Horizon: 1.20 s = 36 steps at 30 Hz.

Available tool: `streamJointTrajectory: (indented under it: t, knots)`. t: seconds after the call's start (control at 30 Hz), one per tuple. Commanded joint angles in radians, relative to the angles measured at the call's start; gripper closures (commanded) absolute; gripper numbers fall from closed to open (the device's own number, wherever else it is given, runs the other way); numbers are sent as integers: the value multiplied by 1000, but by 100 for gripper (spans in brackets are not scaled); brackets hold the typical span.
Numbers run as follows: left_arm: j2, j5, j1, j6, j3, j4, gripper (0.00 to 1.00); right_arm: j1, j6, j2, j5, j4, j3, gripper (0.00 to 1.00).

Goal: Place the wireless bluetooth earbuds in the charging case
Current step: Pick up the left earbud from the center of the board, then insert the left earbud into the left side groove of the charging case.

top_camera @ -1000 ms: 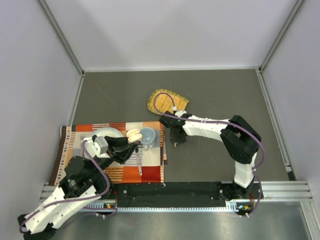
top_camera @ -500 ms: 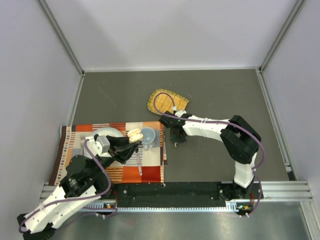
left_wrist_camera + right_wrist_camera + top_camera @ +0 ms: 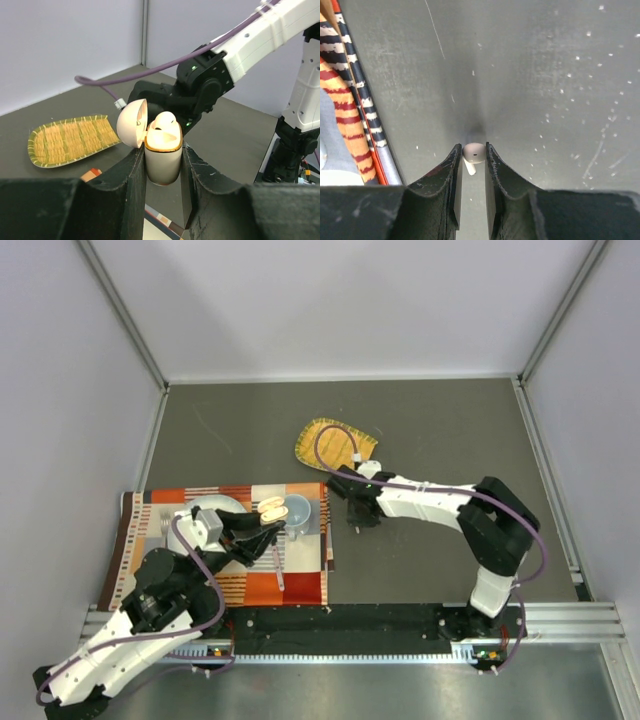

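Top view: two robot arms sit at the bottom edge of a dark grey table w/ pale walls around it. The left gripper (image 3: 268, 532), lower left of centre, is clamped on a small cream charging case (image 3: 270, 507), held over a striped orange, red and white cloth (image 3: 300, 585). A grey cup (image 3: 296, 511) stands just right of the case on the cloth, w/ a pale plate (image 3: 205, 505) partly hidden behind the left arm. A woven yellow tray (image 3: 325, 435) lies above centre, on bare table.

Left wrist view: the case (image 3: 162, 155) stands upright in mid-frame, squeezed between the two black fingers (image 3: 131, 175). Its lid hangs open to the left, and one white earbud (image 3: 165, 120) sits inside, head poking above the gold rim. The right arm's black wrist is right behind it; the woven tray (image 3: 70, 140) is at centre left.

Right wrist view: the right gripper (image 3: 472, 160) is at bottom centre, fingers nearly together, pinching a second white earbud (image 3: 473, 152) at the grey table surface. The bud's stem points down-frame. The cloth's striped edge (image 3: 355, 115) runs along the left of the frame.
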Motion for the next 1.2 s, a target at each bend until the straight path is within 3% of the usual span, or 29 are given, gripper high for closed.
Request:
streamJointTrajectory:
  t: [0.0, 0.33, 0.53, 0.7, 0.97, 1.17]
  knots:
    - [22, -9, 0, -26, 7, 94, 100, 1, -18, -184, 72, 55, -51, 100]
    - [79, 36, 0, -48, 17, 120, 100, 24, -16, -596, 226, 182, -247, 100]
    - [109, 52, 2, -74, 18, 157, 100, 104, -125, -871, 320, 484, -434, 100]
    - [129, 63, 2, -92, 17, 192, 100, 139, -252, -981, 325, 620, -507, 100]
    - [165, 69, 0, -112, 13, 229, 100, 216, -515, -1129, 326, 998, -619, 100]
    - [195, 77, 0, -114, 10, 258, 100, 248, -697, -1170, 196, 1210, -703, 100]
